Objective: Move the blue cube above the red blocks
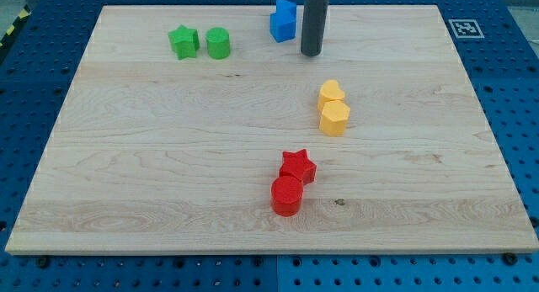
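Fingers lacking on this arm: carried only a straight dark rod, so had nothing to open or close and held nothing. Rested my tip on the tabletop just to the view's right of the blue cube and a little below it, with a narrow gap showing and no clear contact.

Found the blue cube against the tabletop's top edge. Lay well below the cube, toward the view's bottom and almost straight down from it: the red star and, touching it on the lower left, the red cylinder.

Judged the task barely begun, or at best loosely met: cube already higher in the view than the reds, but far from them. Probably needed bringing down to sit nearer.

Left almost no room above the cube, so pushing from behind it looked awkward. Open bare wood straight below the cube. Below and right of the cube, a touching pair: yellow heart-like block and yellow hexagon. Left of the cube, clear of the route: green star and green cylinder.
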Robot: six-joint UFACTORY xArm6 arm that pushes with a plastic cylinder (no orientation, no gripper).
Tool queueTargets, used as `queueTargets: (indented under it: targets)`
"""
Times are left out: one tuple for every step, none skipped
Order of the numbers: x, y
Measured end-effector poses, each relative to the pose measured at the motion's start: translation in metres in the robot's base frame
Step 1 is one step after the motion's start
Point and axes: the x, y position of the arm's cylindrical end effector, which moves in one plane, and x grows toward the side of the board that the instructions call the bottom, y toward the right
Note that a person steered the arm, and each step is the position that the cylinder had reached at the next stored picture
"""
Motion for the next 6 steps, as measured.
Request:
queueTargets:
  targets:
    - [-0.027,0.000]
    - [-0.053,0.000]
    - [-0.076,0.000]
    - [-0.082,0.000]
    - [-0.093,-0.006]
    - [-0.105,-0.015]
